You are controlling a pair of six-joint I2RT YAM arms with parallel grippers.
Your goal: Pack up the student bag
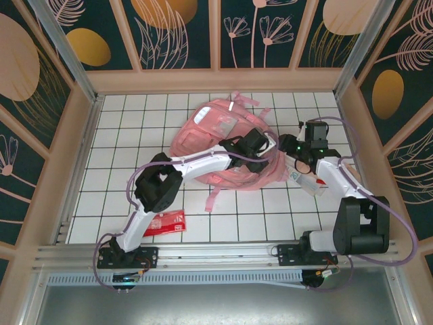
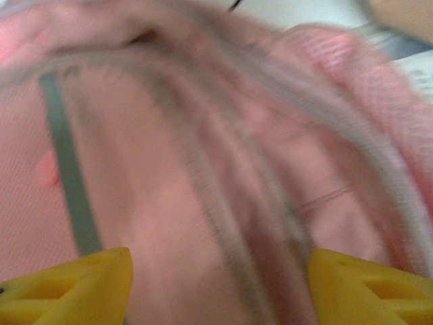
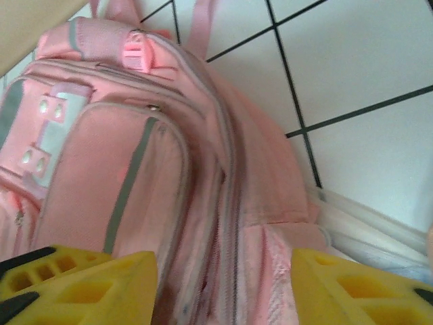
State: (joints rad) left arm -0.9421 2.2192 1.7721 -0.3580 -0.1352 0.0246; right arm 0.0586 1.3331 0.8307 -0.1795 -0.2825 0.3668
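Note:
The student bag (image 1: 216, 135) lies on the white tiled table, pink with grey strips and straps trailing toward the back. My left gripper (image 1: 260, 145) hovers over the bag's right side. In the left wrist view its yellow fingertips (image 2: 74, 284) stand wide apart, and blurred pink fabric and a zip seam of the bag (image 2: 203, 169) lie close beyond them. My right gripper (image 1: 287, 145) is at the bag's right edge. Its yellow fingers (image 3: 88, 284) are apart, straddling the zip line on the bag's (image 3: 135, 169) side without pinching it.
A red flat packet (image 1: 164, 223) lies on the tiles near the left arm's base. A clear plastic-wrapped item (image 3: 369, 230) lies against the bag's right side, under the right arm. Wooden walls enclose the table on three sides.

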